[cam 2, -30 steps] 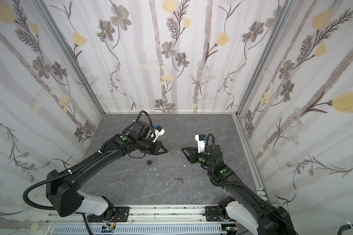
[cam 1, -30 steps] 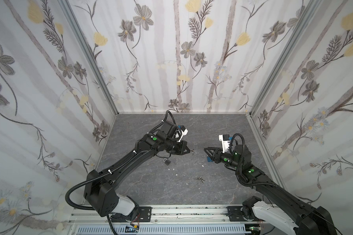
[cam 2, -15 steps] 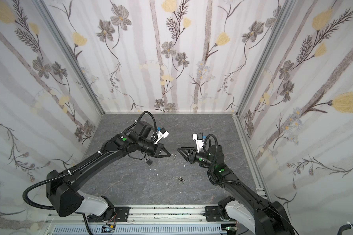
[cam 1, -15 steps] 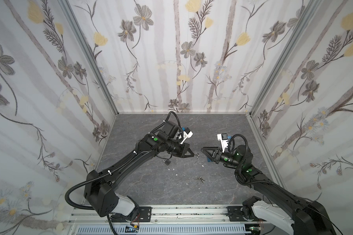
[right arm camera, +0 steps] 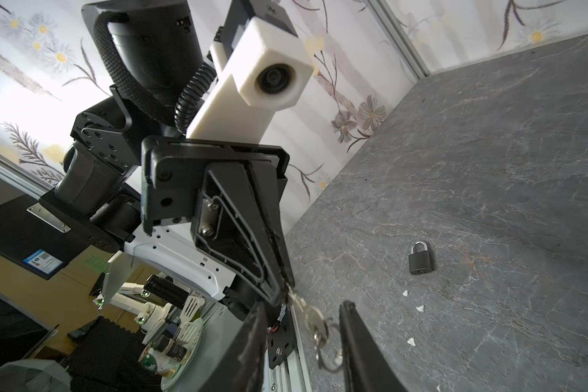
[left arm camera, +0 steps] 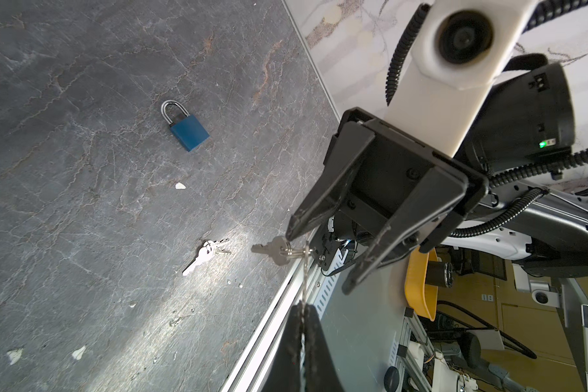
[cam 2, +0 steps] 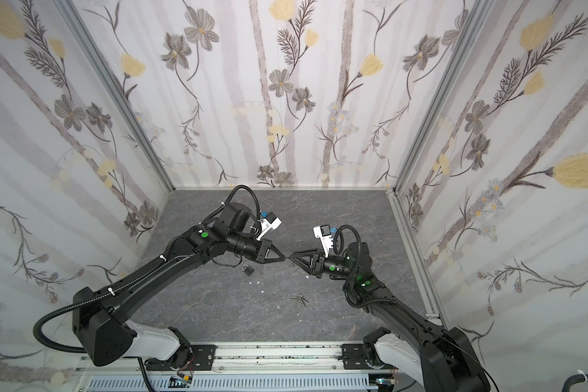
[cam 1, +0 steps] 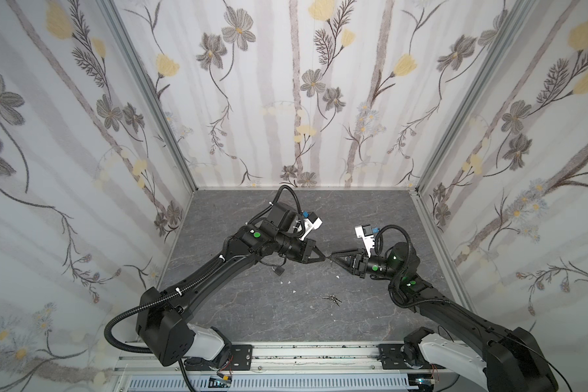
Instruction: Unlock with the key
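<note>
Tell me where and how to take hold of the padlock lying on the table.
Grip the padlock by its body, across its two narrow sides, coming straight down from above: it lies flat on the table, shackle closed, so only those sides offer opposing faces. Keep the keyhole end clear.

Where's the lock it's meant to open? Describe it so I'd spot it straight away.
On the grey stone-patterned table, look under the left arm, just behind the left pincer. The padlock lies flat there: a small black block with a silver loop, unlike the thin loose keys and white scraps nearby.
</note>
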Tool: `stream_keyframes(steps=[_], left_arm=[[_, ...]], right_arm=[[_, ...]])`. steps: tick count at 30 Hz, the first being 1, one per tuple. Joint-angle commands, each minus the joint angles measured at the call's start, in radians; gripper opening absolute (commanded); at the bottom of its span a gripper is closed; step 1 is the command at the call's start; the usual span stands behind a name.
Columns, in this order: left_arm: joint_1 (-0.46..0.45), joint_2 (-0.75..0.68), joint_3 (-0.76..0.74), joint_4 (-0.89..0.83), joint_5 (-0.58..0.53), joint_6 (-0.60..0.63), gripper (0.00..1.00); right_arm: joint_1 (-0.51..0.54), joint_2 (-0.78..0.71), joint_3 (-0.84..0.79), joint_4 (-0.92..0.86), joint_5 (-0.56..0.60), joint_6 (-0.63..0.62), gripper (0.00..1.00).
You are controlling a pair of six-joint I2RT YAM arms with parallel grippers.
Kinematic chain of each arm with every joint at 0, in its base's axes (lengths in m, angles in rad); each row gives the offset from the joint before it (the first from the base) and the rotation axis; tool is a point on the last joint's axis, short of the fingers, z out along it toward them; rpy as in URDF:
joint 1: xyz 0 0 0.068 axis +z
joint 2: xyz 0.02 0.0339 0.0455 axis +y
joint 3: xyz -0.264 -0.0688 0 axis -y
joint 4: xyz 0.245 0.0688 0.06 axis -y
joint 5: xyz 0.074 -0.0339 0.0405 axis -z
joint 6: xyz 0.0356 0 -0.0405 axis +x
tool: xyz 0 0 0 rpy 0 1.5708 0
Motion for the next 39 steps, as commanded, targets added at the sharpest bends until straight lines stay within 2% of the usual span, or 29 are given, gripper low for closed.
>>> stream_keyframes(steps=[1, 7, 13, 17, 20, 22, 26, 29, 31, 35, 39], left_arm=[[-0.001, -0.01, -0.004, 0.042, 0.01, -0.008, 0.0], [0.0, -0.019, -0.008, 0.051, 0.003, -0.01, 0.0], [-0.002, -0.032, -0.013, 0.062, -0.002, -0.013, 0.0], [0.001, -0.042, -0.024, 0.082, -0.012, -0.028, 0.0], [0.013, -0.055, -0.045, 0.125, -0.013, -0.063, 0.26], [0.026, -0.07, -0.079, 0.2, 0.014, -0.113, 0.33], [0.036, -0.087, -0.134, 0.333, 0.066, -0.195, 0.33], [0.037, -0.083, -0.15, 0.383, 0.104, -0.225, 0.26], [0.036, -0.083, -0.162, 0.416, 0.12, -0.245, 0.26], [0.036, -0.091, -0.182, 0.45, 0.139, -0.258, 0.35], [0.036, -0.097, -0.194, 0.45, 0.148, -0.255, 0.36]], right_arm=[[0.01, 0.005, 0.001, 0.073, -0.061, 0.016, 0.31], [0.019, 0.005, 0.008, 0.073, -0.088, 0.011, 0.19], [0.021, 0.002, 0.013, 0.078, -0.092, 0.01, 0.0], [0.024, -0.006, 0.013, 0.082, -0.073, 0.01, 0.0], [0.024, -0.013, 0.011, 0.068, -0.049, 0.001, 0.0], [0.025, -0.015, 0.009, 0.077, -0.042, 0.007, 0.0], [0.034, -0.018, 0.011, 0.086, -0.028, 0.009, 0.0], [0.036, -0.015, 0.008, 0.093, -0.019, 0.011, 0.0], [0.037, -0.015, 0.007, 0.096, -0.003, 0.013, 0.0], [0.038, -0.01, 0.007, 0.098, 0.03, 0.022, 0.0], [0.034, -0.007, 0.005, 0.104, 0.052, 0.031, 0.0]])
